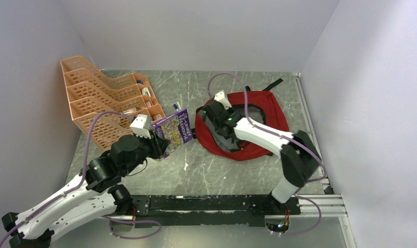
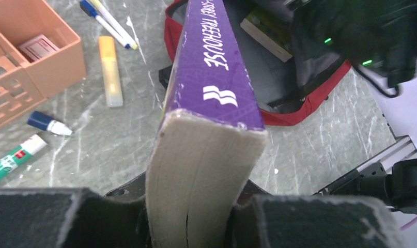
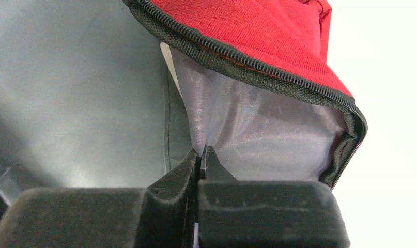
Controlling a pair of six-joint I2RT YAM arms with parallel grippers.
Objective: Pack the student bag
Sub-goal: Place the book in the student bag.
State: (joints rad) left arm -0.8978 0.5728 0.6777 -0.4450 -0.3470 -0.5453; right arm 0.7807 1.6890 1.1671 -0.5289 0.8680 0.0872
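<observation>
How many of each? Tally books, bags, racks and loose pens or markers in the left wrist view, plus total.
Books: 2, purple book, second book
Student bag: 1
Orange rack: 1
Loose pens or markers: 5, blue pen, white pen, yellow highlighter, blue-capped marker, green-white marker
Total: 9

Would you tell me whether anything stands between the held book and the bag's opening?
Nothing lies on the table between the book and the bag. The right fingers, closed on the bag's lining, and their arm hang over part of the opening.
</observation>
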